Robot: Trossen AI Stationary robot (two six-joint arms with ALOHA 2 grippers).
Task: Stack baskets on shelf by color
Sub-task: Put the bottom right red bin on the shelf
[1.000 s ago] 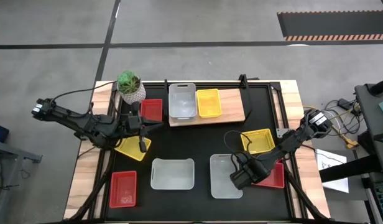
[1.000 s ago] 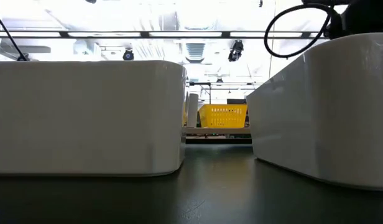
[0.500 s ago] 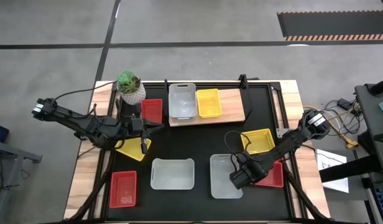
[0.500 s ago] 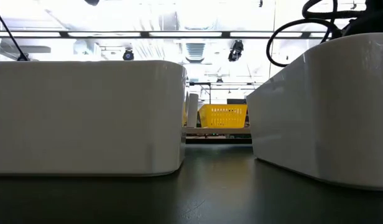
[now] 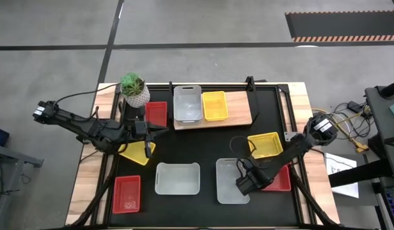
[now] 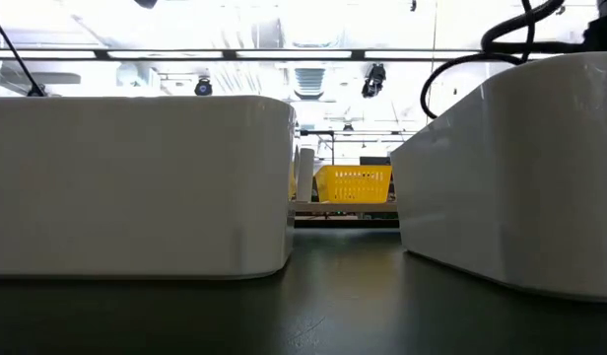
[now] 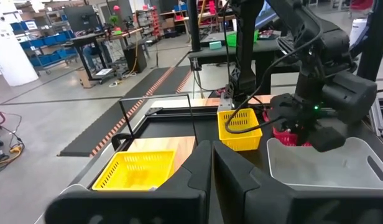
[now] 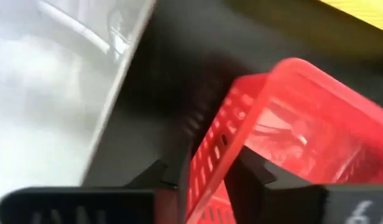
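Black mat [image 5: 203,147] fills most of the high view, and on it I can see the shelf [image 5: 238,108] in the upper middle of the frame, carrying one grey-white basket [image 5: 187,103] and one yellow basket [image 5: 214,105] side by side. No red is on the board yet, so I judge the sorting is in its early part.

Two more grey-white baskets [image 5: 177,178] sit in the lower middle, the right-hand one [image 5: 230,181] touching my working gripper. A yellow basket [image 5: 265,144] lies right of centre, another [image 5: 135,151] left of centre under the left arm. One red basket [image 5: 156,114] rests just left of the shelf, another [image 5: 127,193] at lower left.

The step in hand, I think, is picking up the red basket at lower right [image 5: 280,179]. The right gripper [image 5: 246,184] is low between it and the grey-white one; in the right wrist view its fingers [image 8: 176,158] straddle the red mesh wall [image 8: 229,134], one inside, one outside, set around it but I cannot tell if they pinch yet. Next I would want a firm clamp, then a clean lift clear of the neighbouring grey-white rim.

The left gripper [image 7: 211,163] hovers at centre left, fingers nearly together, holding nothing.
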